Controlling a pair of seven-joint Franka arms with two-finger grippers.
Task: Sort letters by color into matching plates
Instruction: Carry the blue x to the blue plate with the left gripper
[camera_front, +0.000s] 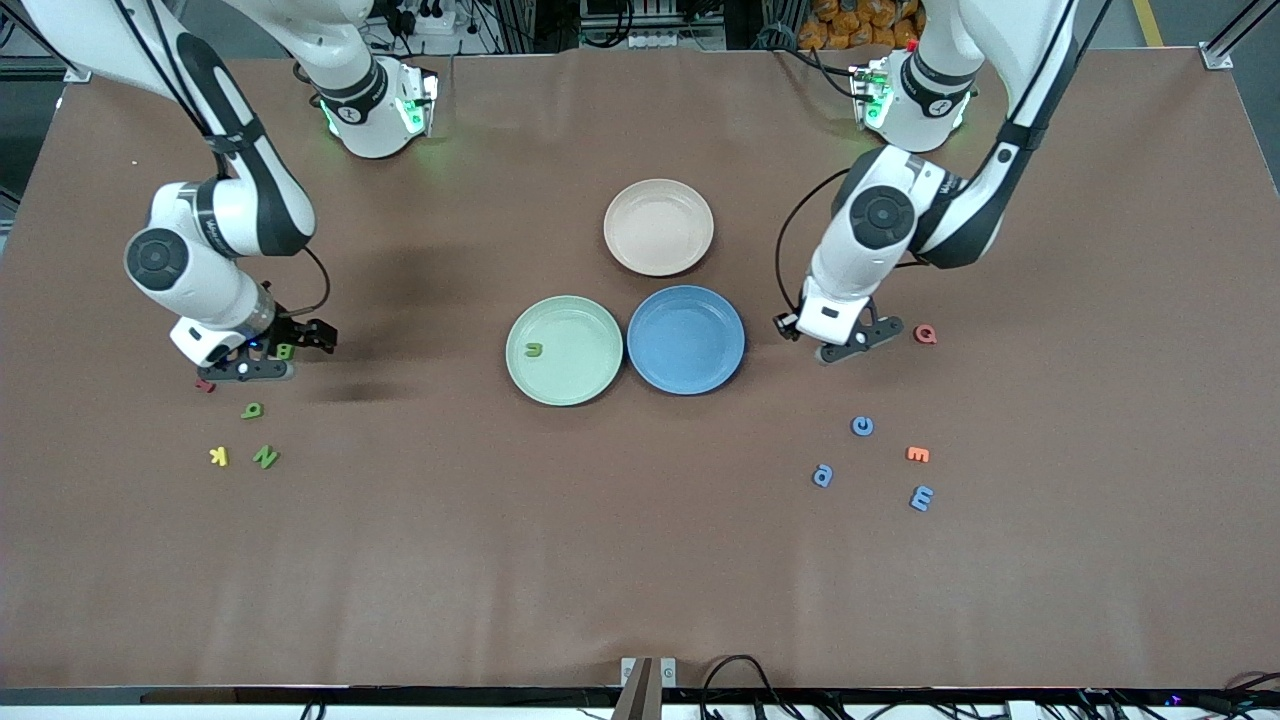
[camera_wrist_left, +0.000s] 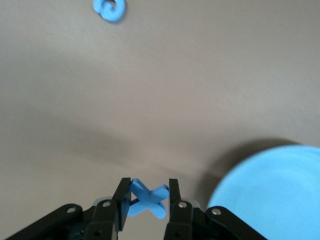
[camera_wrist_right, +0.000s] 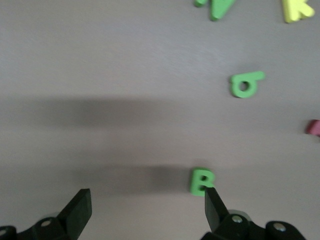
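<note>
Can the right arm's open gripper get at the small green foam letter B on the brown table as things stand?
Probably yes. The right gripper is low over the table, jaws wide open, and the green foam letter B lies flat just beside one fingertip, slightly off-centre. Nothing blocks it; a small sideways shift should centre it.

The left arm reaches down from its base, elbow bent, its gripper (camera_wrist_left: 149, 200) low over the bench with its fingers closed on a blue X letter (camera_wrist_left: 148, 199). The right arm bends down likewise, its gripper (camera_wrist_right: 145, 207) spread wide just above the bench.
</note>
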